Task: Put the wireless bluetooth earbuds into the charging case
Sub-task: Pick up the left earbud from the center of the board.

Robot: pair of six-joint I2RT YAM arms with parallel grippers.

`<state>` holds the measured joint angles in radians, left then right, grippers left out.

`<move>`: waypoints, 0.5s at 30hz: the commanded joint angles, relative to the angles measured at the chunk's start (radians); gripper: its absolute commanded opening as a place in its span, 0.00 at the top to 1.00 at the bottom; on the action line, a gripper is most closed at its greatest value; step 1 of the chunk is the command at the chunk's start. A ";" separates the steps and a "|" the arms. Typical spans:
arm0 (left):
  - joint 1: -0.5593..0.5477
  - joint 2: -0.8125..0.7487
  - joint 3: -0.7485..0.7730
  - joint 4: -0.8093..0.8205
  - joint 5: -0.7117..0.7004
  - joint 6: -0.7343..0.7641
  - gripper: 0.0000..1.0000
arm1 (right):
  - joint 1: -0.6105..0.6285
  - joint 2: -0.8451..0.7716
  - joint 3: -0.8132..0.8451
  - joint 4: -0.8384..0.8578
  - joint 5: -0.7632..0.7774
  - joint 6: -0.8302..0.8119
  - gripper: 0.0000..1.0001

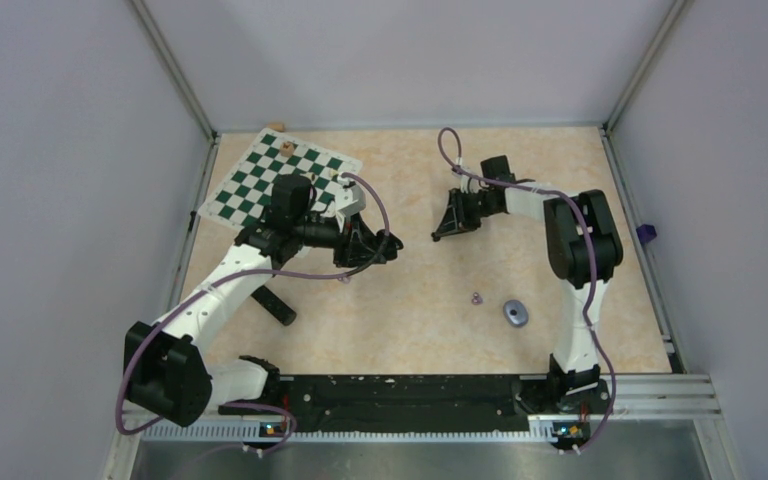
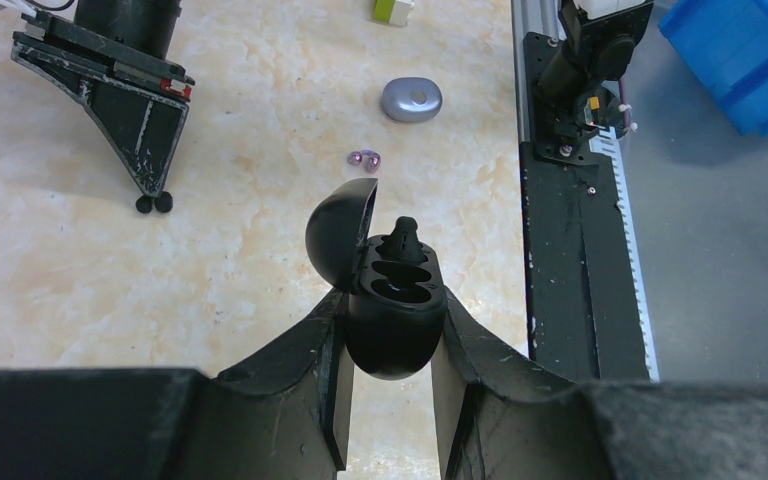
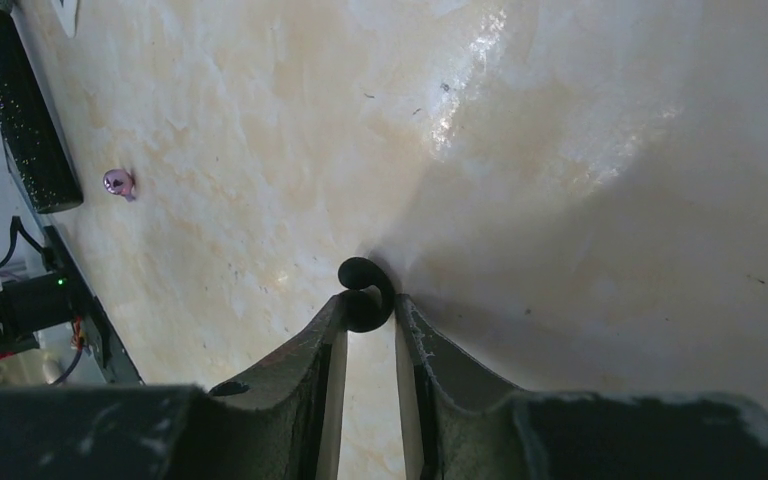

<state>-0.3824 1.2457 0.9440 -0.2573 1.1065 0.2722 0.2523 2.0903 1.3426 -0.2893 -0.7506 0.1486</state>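
Observation:
My left gripper (image 2: 396, 305) is shut on the black charging case (image 2: 392, 340), which it holds with the lid (image 2: 340, 230) swung open. A black earbud (image 2: 403, 232) sticks up at the case's far end, and two sockets nearer me show dark. At the table surface, my right gripper (image 3: 368, 312) is shut on another black earbud (image 3: 365, 290), pinched at the fingertips. From above, the left gripper (image 1: 385, 245) and right gripper (image 1: 440, 232) face each other a short gap apart. Two pale purple earbuds (image 2: 365, 158) lie loose on the table.
A closed grey-purple oval case (image 1: 516, 312) lies near the purple earbuds (image 1: 476, 297). A green-and-white chessboard (image 1: 260, 185) with a few pieces covers the back left. A black bar (image 1: 278, 306) lies by the left arm. The metal rail (image 1: 660, 385) runs along the near edge.

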 commanded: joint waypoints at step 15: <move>-0.005 -0.030 0.012 0.015 0.010 0.018 1.00 | -0.019 0.010 -0.015 -0.031 0.009 -0.011 0.79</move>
<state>-0.3824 1.2453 0.9440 -0.2596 1.1061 0.2729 0.2394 2.0903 1.3422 -0.3080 -0.7513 0.1486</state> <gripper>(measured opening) 0.348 0.209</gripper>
